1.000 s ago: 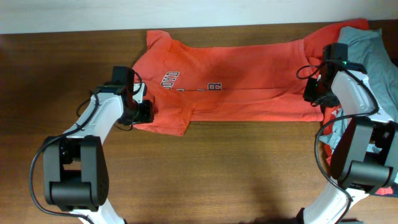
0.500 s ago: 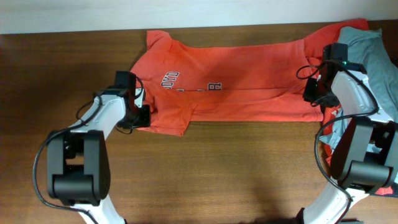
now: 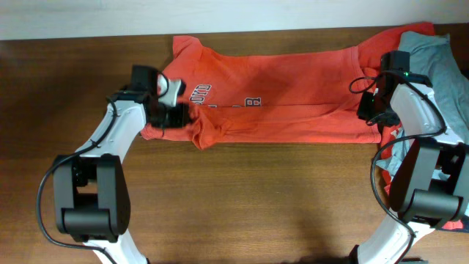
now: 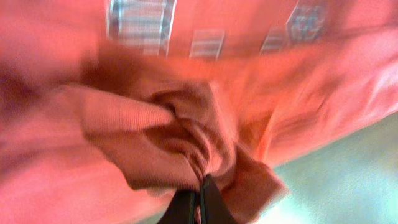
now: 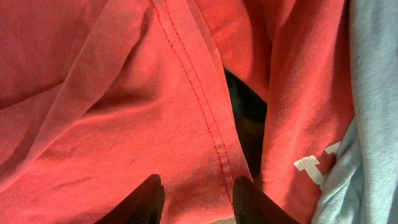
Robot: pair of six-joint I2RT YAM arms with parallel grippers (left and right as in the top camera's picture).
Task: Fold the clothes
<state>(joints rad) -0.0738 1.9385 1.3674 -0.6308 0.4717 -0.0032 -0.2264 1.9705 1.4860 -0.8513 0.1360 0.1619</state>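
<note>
Note: your left gripper [image 3: 176, 116], clamped tight on the bunched sleeve [image 3: 196, 134], has dragged it inward over the orange-red T-shirt [image 3: 293, 92] lying along the table's [image 3: 256, 198] far edge (sleeve fold under way), while your right gripper [image 3: 368, 111] sits with fingers apart over the hem [image 5: 205, 118].

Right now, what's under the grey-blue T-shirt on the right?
Orange-red fabric with white print shows from beneath the light grey-blue T-shirt; how many garments lie under it is hidden.

Orange T-shirt [image 4: 124, 143] blurred at left wrist, grey T-shirt [image 3: 451, 70] edge-cropped
</note>
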